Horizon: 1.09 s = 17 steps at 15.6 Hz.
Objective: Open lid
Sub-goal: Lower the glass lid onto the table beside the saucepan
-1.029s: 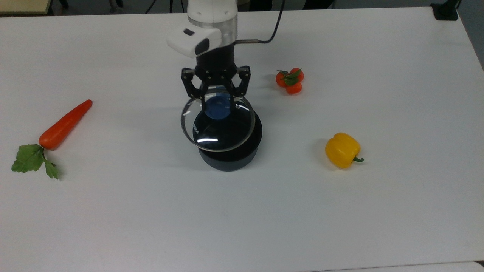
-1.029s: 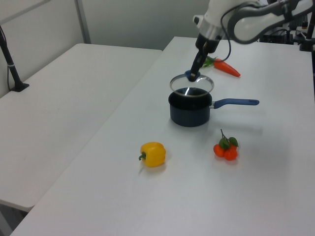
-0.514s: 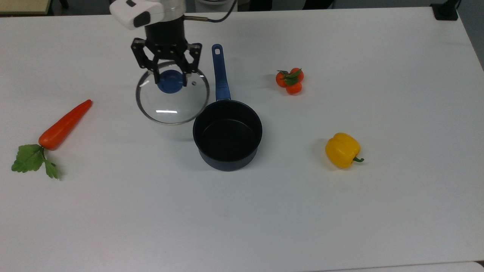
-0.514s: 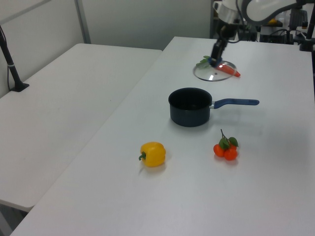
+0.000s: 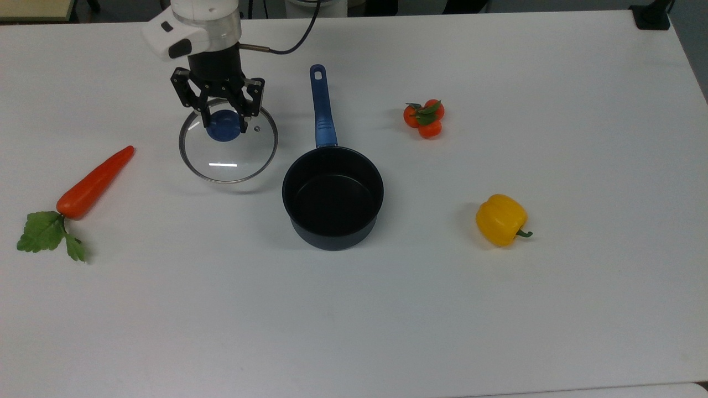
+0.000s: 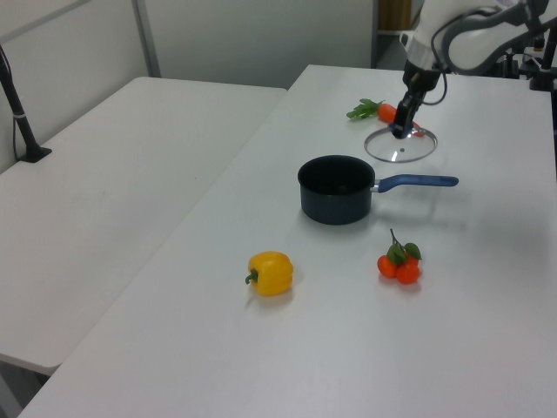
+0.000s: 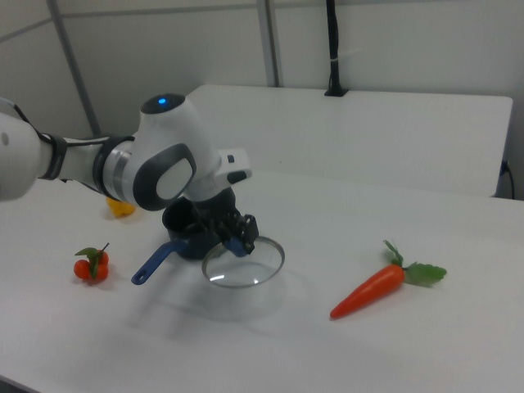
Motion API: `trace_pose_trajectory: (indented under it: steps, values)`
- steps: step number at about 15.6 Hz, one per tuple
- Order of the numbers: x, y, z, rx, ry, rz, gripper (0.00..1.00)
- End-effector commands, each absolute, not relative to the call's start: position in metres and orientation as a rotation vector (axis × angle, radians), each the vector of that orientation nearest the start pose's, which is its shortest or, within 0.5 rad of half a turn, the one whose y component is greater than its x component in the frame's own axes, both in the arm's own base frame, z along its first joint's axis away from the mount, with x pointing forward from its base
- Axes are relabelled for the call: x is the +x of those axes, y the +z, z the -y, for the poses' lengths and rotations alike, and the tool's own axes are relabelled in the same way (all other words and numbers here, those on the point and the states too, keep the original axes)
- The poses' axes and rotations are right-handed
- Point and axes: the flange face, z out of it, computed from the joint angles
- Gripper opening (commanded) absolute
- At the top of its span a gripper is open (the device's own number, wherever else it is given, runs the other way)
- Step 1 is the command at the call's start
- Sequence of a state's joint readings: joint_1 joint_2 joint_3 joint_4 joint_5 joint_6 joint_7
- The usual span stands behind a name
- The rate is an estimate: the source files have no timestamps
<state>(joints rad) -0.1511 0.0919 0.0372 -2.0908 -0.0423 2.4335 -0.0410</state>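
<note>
Table: a white table (image 5: pixel 498 331) carries everything; a second white table (image 6: pixel 104 174) stands beside it on the left view's left.
Arm: the white Franka arm (image 7: pixel 155 168) reaches in from the top view's far edge, its wrist above the lid, with a black cable trailing off behind it.
Saucepan: the dark blue saucepan (image 5: pixel 332 197) sits uncovered near the table's middle, its blue long handle (image 5: pixel 321 108) pointing to the far edge in the top view. It lies just to the right of the lid in the top view, apart from it.
Lid: the round clear glass lid (image 5: pixel 228 148) with a metal rim hangs to the left of the saucepan in the top view, between the pan's handle and the carrot. In the right view (image 7: pixel 243 262) it is tilted and held above the table, with its shadow on the surface below.
Carrot: an orange carrot (image 5: pixel 88 185) with green leaves lies well left of the lid in the top view, clear of it.
Pepper: a yellow bell pepper (image 5: pixel 500 219) lies to the right of the saucepan in the top view.
Tomatoes: a small cluster of red tomatoes (image 5: pixel 423 118) with green leaves lies right of the pan handle in the top view.
Gripper: the black two-finger gripper (image 5: pixel 224 119) points down, and its jaws are clamped on the lid's blue round knob (image 5: pixel 223 126), one finger at each side.
Obstruction: nothing lies under the lid or touches the gripper besides the knob.
</note>
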Motion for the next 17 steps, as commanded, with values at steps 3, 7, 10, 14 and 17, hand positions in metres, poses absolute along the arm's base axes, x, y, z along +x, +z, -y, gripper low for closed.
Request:
trace_pose_trajectory:
  steps: [3,7,10,14,17]
  values:
    - [0.587,0.363,0.071,-3.165,-0.402,-0.007,0.39]
    - [0.588,0.357,0.074,-3.167,-0.392,-0.012,0.59]
    - [0.587,0.356,0.074,-3.168,-0.373,-0.008,0.66]
    - [0.585,0.357,0.075,-3.172,-0.309,-0.017,0.99]
    - [0.595,0.388,0.076,-3.176,-0.268,-0.027,1.0]
